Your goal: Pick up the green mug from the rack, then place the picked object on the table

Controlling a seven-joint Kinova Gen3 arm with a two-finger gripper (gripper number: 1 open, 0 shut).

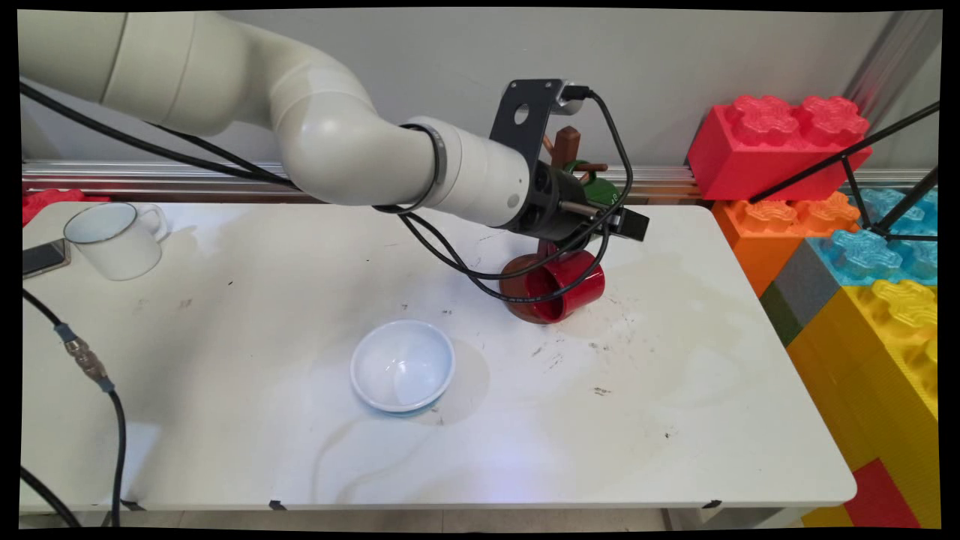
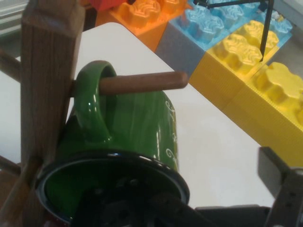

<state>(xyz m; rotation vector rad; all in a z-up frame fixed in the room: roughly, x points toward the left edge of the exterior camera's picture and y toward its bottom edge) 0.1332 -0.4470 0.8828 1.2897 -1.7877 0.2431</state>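
- We see the green mug (image 2: 128, 127) hanging by its handle on a wooden peg (image 2: 142, 82) of the mug tree (image 2: 45, 94), so it stays tilted.
- Our gripper (image 1: 600, 217) sits right at its rim; it is partly open, but we cannot tell whether it is closing.
- The red mug (image 1: 559, 289) hangs on the mug tree below the green one.

1. The white table (image 1: 675, 420) is scuffed with small dark marks near its middle.
2. A white mug (image 1: 116, 240) stands near the far left corner, a phone (image 1: 43, 257) just beside it at the left edge.
3. A white bowl (image 1: 403, 366) sits toward the near middle.
4. A red mug (image 1: 559, 289) hangs tilted on a mug tree toward the far edge, right of centre.
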